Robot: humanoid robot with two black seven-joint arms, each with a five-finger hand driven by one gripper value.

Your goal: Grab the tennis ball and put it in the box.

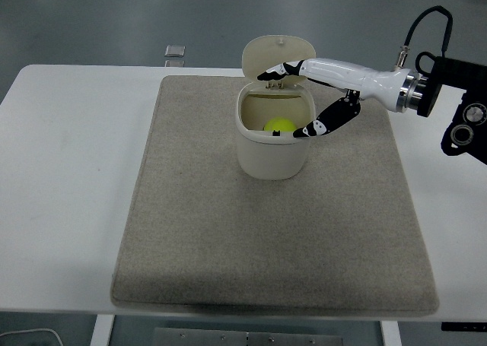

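Note:
The yellow-green tennis ball (pixel 278 124) lies inside the cream box (pixel 272 158), which stands on the mat with its lid (pixel 278 52) tipped open at the back. My right hand (pixel 288 101) hovers over the box's opening, fingers spread and empty, with the thumb over the right rim. The left arm is out of view.
A beige mat (pixel 228 232) covers the middle of the white table (pixel 68 179). A small grey object (pixel 175 52) sits at the table's far edge, left of the box. My right arm's black housing (pixel 464 118) is at the right edge.

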